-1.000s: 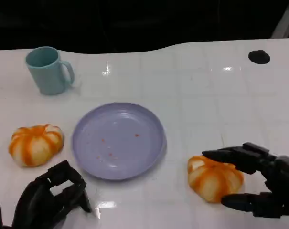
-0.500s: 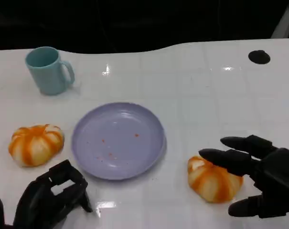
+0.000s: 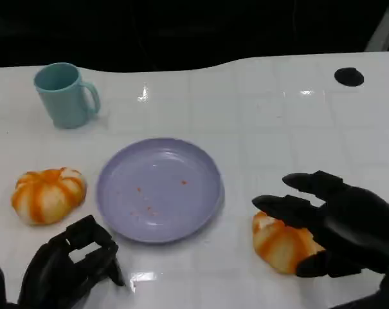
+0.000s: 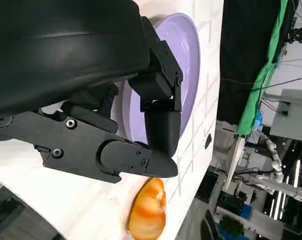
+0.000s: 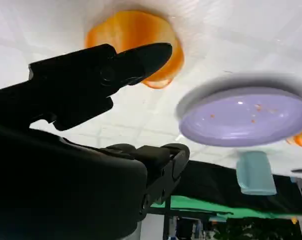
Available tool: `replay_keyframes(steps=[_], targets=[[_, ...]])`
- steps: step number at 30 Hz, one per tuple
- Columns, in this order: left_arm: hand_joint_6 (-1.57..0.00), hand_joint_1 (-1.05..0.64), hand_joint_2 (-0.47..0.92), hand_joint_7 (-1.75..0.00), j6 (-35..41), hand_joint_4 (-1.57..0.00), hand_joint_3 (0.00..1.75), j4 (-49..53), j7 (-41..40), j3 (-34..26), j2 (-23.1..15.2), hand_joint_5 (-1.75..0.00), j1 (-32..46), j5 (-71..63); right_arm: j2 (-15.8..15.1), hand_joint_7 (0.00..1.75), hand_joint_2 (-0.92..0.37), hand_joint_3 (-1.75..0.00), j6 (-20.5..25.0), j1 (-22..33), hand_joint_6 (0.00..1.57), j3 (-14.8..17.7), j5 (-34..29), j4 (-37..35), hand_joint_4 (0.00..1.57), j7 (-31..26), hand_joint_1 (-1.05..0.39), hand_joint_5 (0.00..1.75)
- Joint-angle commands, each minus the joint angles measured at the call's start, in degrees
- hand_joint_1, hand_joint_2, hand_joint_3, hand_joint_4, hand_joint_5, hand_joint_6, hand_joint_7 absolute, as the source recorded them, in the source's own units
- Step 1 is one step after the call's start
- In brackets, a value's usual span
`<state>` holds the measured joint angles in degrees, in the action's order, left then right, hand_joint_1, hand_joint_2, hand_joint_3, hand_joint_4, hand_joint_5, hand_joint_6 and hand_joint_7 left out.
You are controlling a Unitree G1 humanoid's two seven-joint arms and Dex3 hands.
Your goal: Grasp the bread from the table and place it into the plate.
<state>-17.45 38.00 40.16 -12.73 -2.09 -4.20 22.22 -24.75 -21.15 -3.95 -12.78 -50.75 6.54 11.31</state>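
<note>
Two orange-and-white striped breads lie on the white table. One bread (image 3: 278, 248) (image 5: 133, 35) sits right of the lilac plate (image 3: 159, 212) (image 5: 240, 117), partly under my right hand (image 3: 339, 225) (image 5: 81, 150). That hand hovers over it with its fingers spread above and its thumb at the near side; no grip shows. The other bread (image 3: 47, 194) (image 4: 148, 212) lies left of the plate. My left hand (image 3: 69, 267) (image 4: 116, 125) rests near the table's front edge below this bread, fingers loosely bent, holding nothing. The plate (image 4: 188, 60) holds only a few crumbs.
A teal mug (image 3: 65, 95) (image 5: 255, 172) stands at the back left of the table. A black round spot (image 3: 348, 76) marks the far right. The table's far edge borders a dark background.
My right hand has moved left and closer over the right bread, covering more of it. The left hand, plate and both breads have stayed put.
</note>
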Motion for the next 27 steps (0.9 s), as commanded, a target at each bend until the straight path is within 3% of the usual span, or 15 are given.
replay_keyframes(steps=[1,7,27], targets=[[-0.7,-0.5,0.92,-1.41,0.7,-0.77,0.16,0.3,-0.3,-0.3,-0.4,-1.69,0.7,0.2,-0.9,0.02,-0.82,0.0,2.0,-2.6,0.35,-2.1,-1.7,-2.3,0.13,-0.8,-0.58,0.25],[-0.7,-0.5,0.92,-1.4,0.9,-0.77,0.16,0.1,-0.1,-0.3,-0.3,-1.69,0.8,0.3,-1.3,0.01,-0.78,0.0,4.4,-4.5,0.36,-4.4,-2.0,-3.6,0.14,1.3,-0.52,0.23],[-0.71,-0.51,0.92,-1.4,1.7,-0.78,0.15,-1.4,-0.4,-0.2,-0.4,-1.69,1.6,0.2,-3.3,0.01,-0.82,-0.01,10.7,-6.6,0.36,-9.9,-3.5,-6.1,0.17,7.3,-0.53,0.15]])
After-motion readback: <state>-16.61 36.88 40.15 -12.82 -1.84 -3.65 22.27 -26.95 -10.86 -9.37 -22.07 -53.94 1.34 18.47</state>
